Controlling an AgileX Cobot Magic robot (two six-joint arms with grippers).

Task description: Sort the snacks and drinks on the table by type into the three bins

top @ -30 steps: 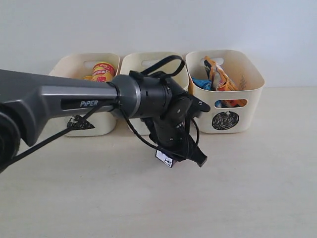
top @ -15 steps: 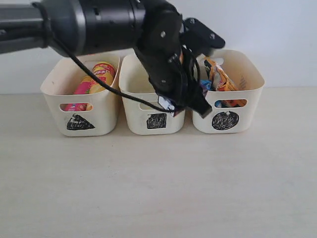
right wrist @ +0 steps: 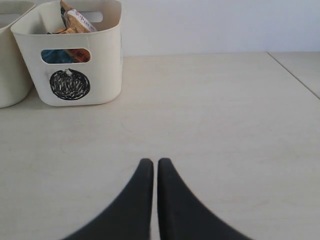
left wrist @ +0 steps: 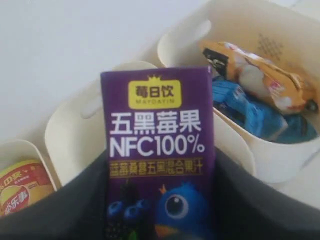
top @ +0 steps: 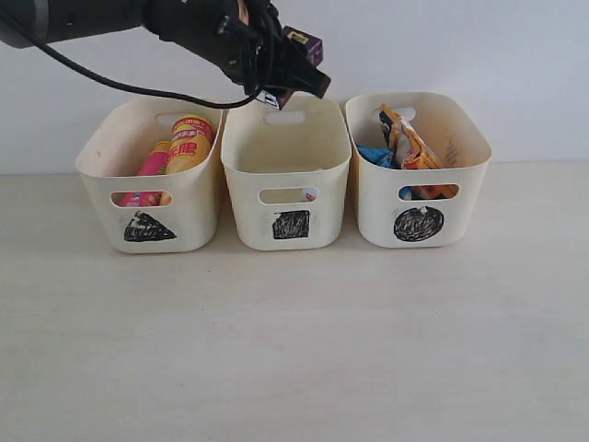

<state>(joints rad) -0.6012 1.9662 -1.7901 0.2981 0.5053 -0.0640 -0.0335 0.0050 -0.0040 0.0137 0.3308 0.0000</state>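
the left gripper (top: pixel 289 75) hangs over the back rim of the square-marked bin (top: pixel 287 180), at twelve o'clock of that bin in the exterior view, its jaws clamped on the two sides of the drink carton (left wrist: pixel 159 150), which is off the tabletop (top: pixel 294 350); the carton's front is purple with white lettering and a blue bird

at nine o'clock of the square-marked bin stands the triangle-marked bin (top: pixel 110 170), with the yellow chip tube (top: pixel 189 143) and the pink chip tube (top: pixel 152 166) leaning inside; the yellow one pokes above the rim, just below the left arm (top: pixel 83 18) and its drooping black cable (top: pixel 138 87)

at three o'clock stands the circle-marked bin (top: pixel 465 175), with the orange bag (top: pixel 409 138) sticking up past the rim and the blue bag (top: pixel 375 155) lower beside it

the three bins sit shoulder to shoulder in a row, with the wall (top: pixel 479 46) close behind at twelve o'clock; at six o'clock the tabletop lies open all the way to the near edge

the right gripper (right wrist: pixel 151 165) hovers low over bare tabletop, jaws pressed together on nothing, well apart from the circle-marked bin
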